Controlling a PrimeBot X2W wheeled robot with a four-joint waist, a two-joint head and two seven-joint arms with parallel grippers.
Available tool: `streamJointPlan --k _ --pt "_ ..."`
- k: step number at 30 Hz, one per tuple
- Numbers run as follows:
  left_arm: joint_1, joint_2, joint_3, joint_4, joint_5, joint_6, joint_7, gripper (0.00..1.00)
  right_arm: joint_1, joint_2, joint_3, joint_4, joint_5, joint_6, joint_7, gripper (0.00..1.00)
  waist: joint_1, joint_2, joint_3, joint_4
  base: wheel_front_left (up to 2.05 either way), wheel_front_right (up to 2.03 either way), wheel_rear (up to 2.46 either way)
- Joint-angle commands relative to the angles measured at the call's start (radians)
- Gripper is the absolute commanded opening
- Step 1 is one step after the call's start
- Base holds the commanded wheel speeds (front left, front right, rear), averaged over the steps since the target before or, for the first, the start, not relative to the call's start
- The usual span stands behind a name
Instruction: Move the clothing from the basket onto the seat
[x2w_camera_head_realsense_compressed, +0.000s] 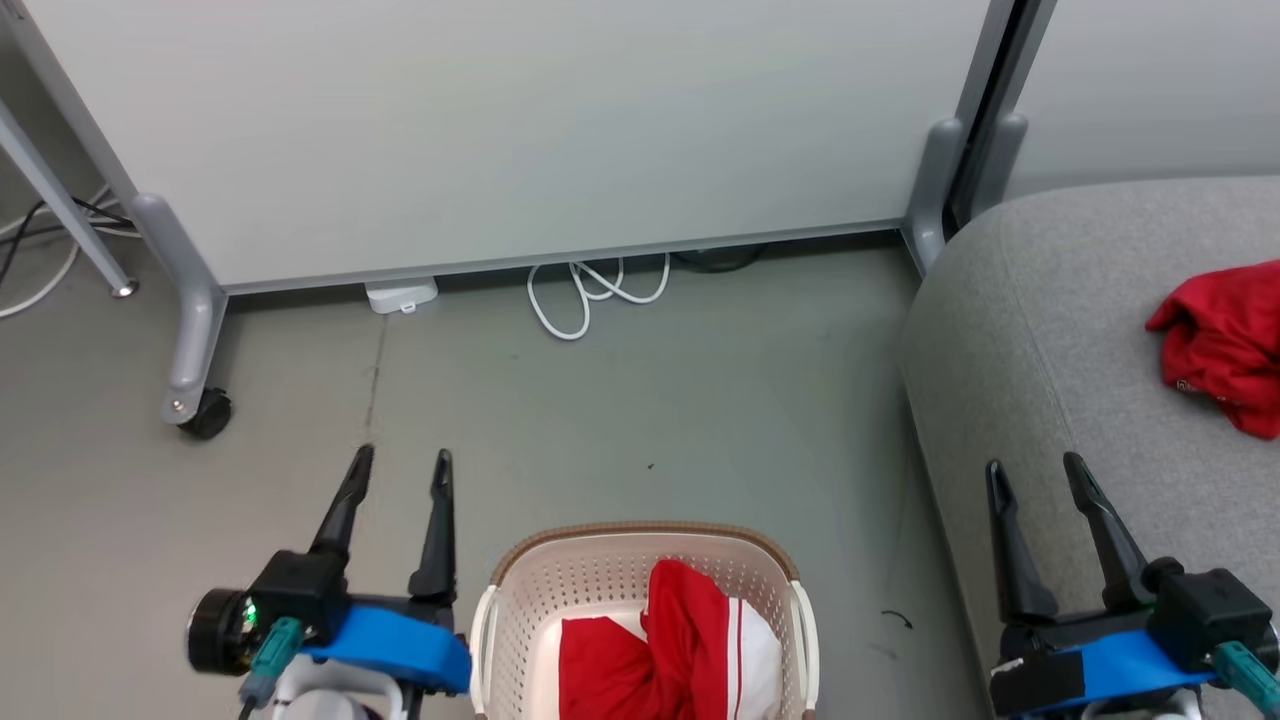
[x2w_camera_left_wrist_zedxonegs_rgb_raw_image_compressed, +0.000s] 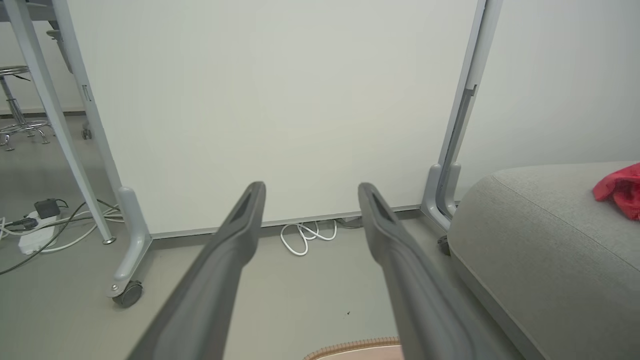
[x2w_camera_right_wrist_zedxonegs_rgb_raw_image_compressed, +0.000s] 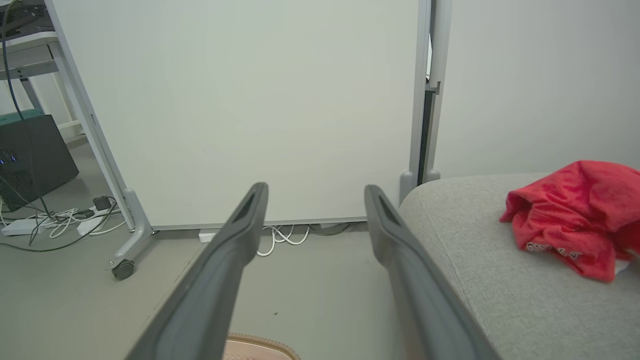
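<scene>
The cream basket (x2w_camera_head_realsense_compressed: 515, 600) with a brown rim stands on the floor at the bottom centre of the head view, holding red and white clothing (x2w_camera_head_realsense_compressed: 672, 650). Another red garment (x2w_camera_head_realsense_compressed: 1222, 345) lies crumpled on the grey seat (x2w_camera_head_realsense_compressed: 1030, 330) at the right, also seen as a red garment (x2w_camera_right_wrist_zedxonegs_rgb_raw_image_compressed: 575, 215) on the seat (x2w_camera_right_wrist_zedxonegs_rgb_raw_image_compressed: 500, 300) in the right wrist view. My left gripper (x2w_camera_head_realsense_compressed: 402, 462) hangs open and empty to the left of the basket. Over the seat's front edge my right gripper (x2w_camera_head_realsense_compressed: 1035, 468) is open and empty too. The basket rim (x2w_camera_left_wrist_zedxonegs_rgb_raw_image_compressed: 350, 346) peeks in below the left fingers (x2w_camera_left_wrist_zedxonegs_rgb_raw_image_compressed: 240, 235).
A white partition panel (x2w_camera_head_realsense_compressed: 500, 130) on castors (x2w_camera_head_realsense_compressed: 205, 412) stands behind the grey floor. A coiled white cable (x2w_camera_head_realsense_compressed: 590, 290) and a white power brick (x2w_camera_head_realsense_compressed: 400, 296) lie at its foot. More cables and a power strip (x2w_camera_left_wrist_zedxonegs_rgb_raw_image_compressed: 35, 237) lie at the left.
</scene>
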Motion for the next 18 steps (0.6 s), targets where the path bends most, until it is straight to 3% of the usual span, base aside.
streamJointPlan --k 1,11,18 --pt "-0.036 -0.001 -0.017 0.016 -0.002 -0.005 -0.003 1.0 -0.023 0.003 0.005 -0.007 0.001 0.0 -0.001 1.0 0.0 -0.0001 0.02 -0.011 0.0 0.0 0.0" --pt "-0.218 0.013 -0.186 0.183 -0.013 -0.009 -0.003 1.0 -0.119 -0.004 0.031 -0.034 -0.007 0.0 -0.001 1.0 0.0 -0.0001 0.161 -0.06 0.0 0.0 0.0" --pt "-0.404 0.031 -0.385 0.396 -0.067 -0.009 -0.002 1.0 -0.229 -0.007 0.057 -0.055 -0.007 0.0 -0.001 1.0 0.0 -0.0001 0.323 -0.11 0.0 0.0 0.0"
